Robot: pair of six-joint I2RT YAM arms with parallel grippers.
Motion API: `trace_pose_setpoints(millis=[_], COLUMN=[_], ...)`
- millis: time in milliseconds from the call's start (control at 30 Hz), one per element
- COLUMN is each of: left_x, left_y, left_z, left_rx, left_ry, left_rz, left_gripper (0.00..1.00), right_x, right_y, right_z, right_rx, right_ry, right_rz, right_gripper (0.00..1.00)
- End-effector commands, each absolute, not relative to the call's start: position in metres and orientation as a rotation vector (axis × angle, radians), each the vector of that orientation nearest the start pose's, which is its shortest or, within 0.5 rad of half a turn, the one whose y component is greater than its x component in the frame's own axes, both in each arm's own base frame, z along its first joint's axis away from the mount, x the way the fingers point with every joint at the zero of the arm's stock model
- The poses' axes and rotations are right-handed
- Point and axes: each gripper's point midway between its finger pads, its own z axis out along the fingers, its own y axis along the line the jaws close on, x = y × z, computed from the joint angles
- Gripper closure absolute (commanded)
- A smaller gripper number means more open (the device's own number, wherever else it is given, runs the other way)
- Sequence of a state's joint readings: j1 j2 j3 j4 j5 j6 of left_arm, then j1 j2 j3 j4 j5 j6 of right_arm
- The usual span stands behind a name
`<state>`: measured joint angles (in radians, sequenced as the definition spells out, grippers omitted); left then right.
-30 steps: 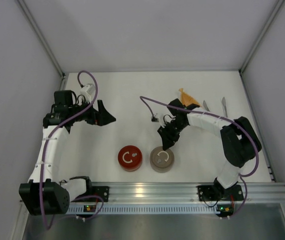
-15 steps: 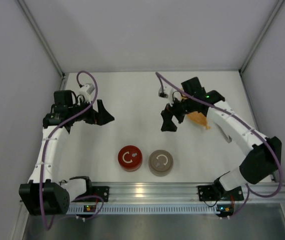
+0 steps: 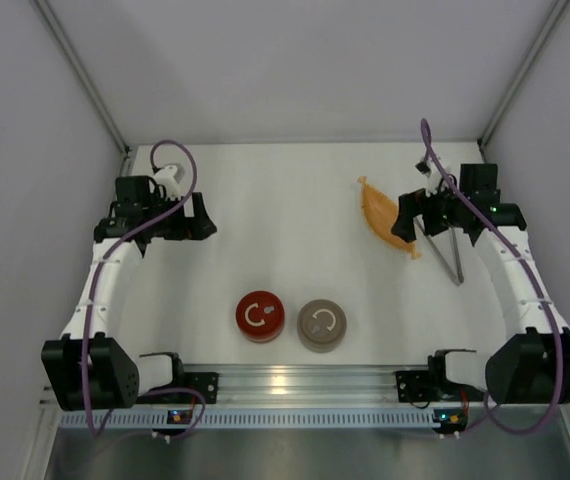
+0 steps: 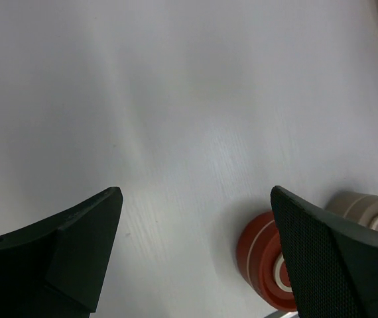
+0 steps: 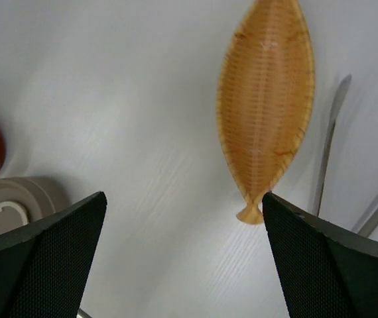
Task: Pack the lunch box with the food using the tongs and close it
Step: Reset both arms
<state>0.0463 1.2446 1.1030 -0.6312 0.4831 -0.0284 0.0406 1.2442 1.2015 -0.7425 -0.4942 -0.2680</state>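
Top external | right pincer spread wide | near tongs

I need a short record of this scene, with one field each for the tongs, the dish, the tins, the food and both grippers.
tongs: lying on the table, right of the orange dish, not held
orange dish: leaf-shaped, empty
red tin: near the front edge, left of the beige tin
food: none visible
left gripper: open, empty, at far left
right gripper: open, empty, by the orange dish
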Motion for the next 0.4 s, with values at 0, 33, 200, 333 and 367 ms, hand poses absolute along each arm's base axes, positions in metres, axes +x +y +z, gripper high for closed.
trace_pose_setpoints(millis=[0,33,200,333,367], left_x=[0.338,0.335,0.331,0.33,0.329], left_y=[-0.043,-0.04,-0.027,-0.02,-0.02], left_z=[0.199,0.189,0.168,0.162,0.164], left_rx=[0.169,0.165,0.18,0.15,0.154], left_ry=[2.233,2.254,2.279,2.301,2.295], left_rz=[-0.357,-0.343,-0.246,-0.202,-0.2], left_gripper=[0.02,0.02,0.02,0.02,0.02], right_x=[0.332,0.331,0.326,0.326,0.326], right_y=[0.04,0.034,0.009,0.007,0.008], right_z=[0.211,0.196,0.161,0.159,0.16], right_rx=[-0.39,-0.36,-0.255,-0.255,-0.254], right_ry=[2.199,2.211,2.258,2.243,2.242], right_rz=[0.324,0.338,0.372,0.357,0.359], right_gripper=[0.0,0.01,0.01,0.01,0.01])
